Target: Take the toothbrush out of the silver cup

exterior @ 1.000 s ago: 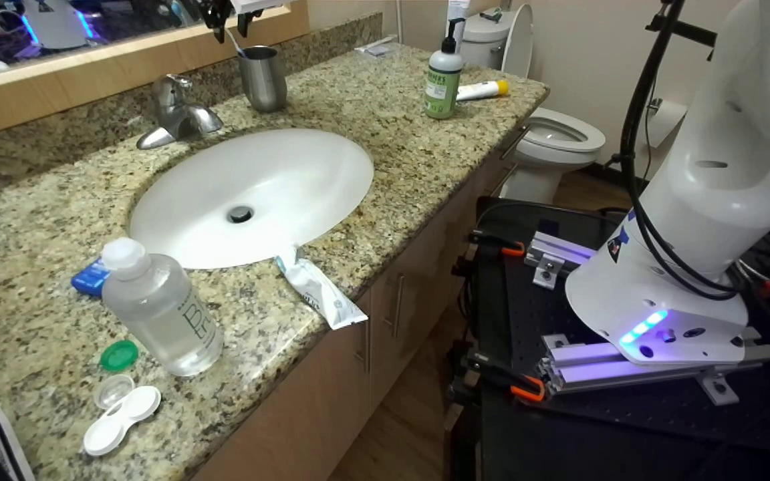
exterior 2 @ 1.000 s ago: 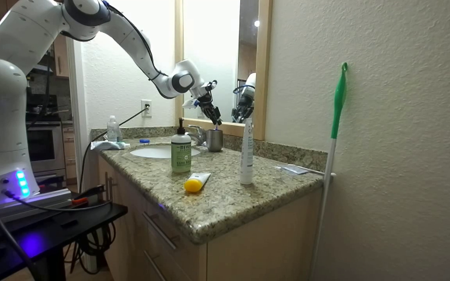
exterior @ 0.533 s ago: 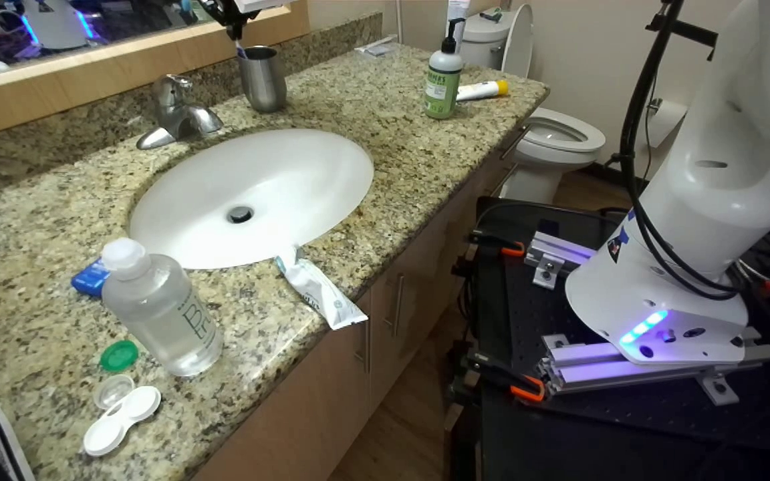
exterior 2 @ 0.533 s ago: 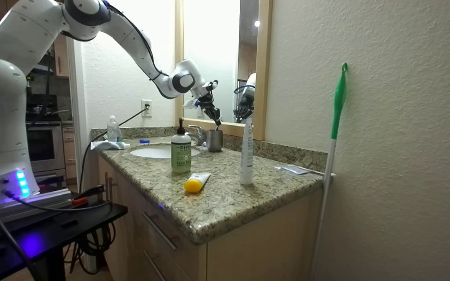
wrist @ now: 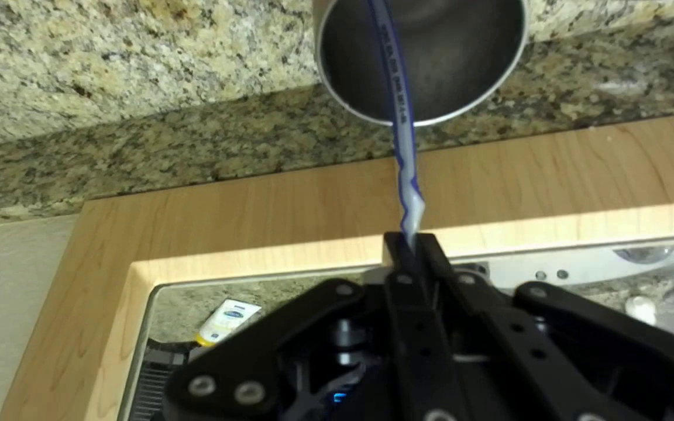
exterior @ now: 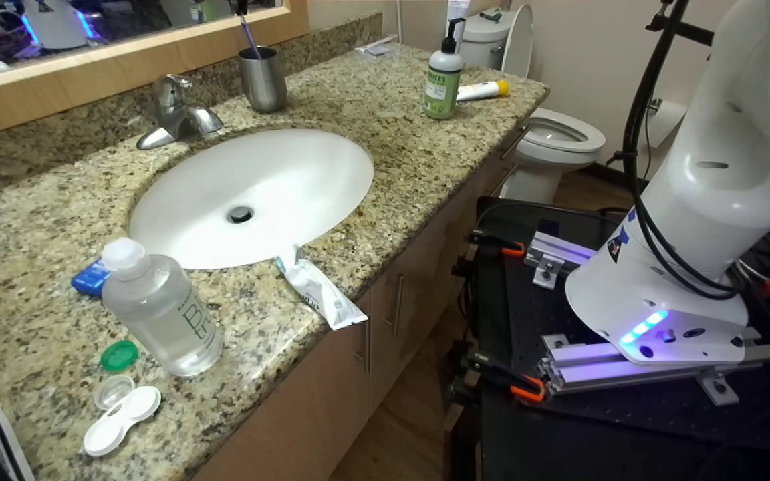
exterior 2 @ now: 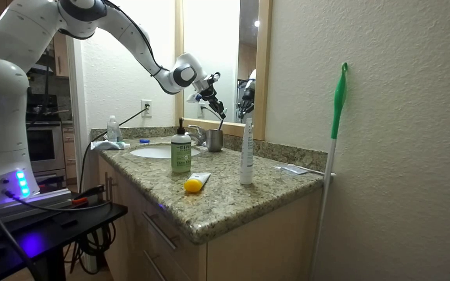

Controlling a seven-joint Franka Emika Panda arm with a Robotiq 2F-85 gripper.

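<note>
The silver cup (exterior: 266, 83) stands upright on the counter by the faucet. It also shows in an exterior view (exterior 2: 215, 141) and in the wrist view (wrist: 460, 58). The pale, purple-edged toothbrush (wrist: 399, 96) rises tilted from the cup; its lower end is still inside the cup. It shows in both exterior views (exterior: 250, 37) (exterior 2: 221, 124). My gripper (wrist: 412, 241) is shut on the toothbrush's upper end, which is hidden between the fingertips. In an exterior view my gripper (exterior 2: 222, 115) is above the cup, near the mirror. It is mostly cut off in an exterior view (exterior: 240, 8).
The wooden mirror frame (wrist: 255, 216) is close behind the cup. The faucet (exterior: 181, 113) and sink (exterior: 318, 137) are beside it. A green-labelled pump bottle (exterior 2: 181, 154), a yellow-capped tube (exterior 2: 194, 184) and a standing white tube (exterior 2: 247, 156) are farther along the counter.
The fingers were apart around the toothbrush, then closed on it. The gripper has since risen, and more of the toothbrush shows above the cup's rim. The cup has not moved.
</note>
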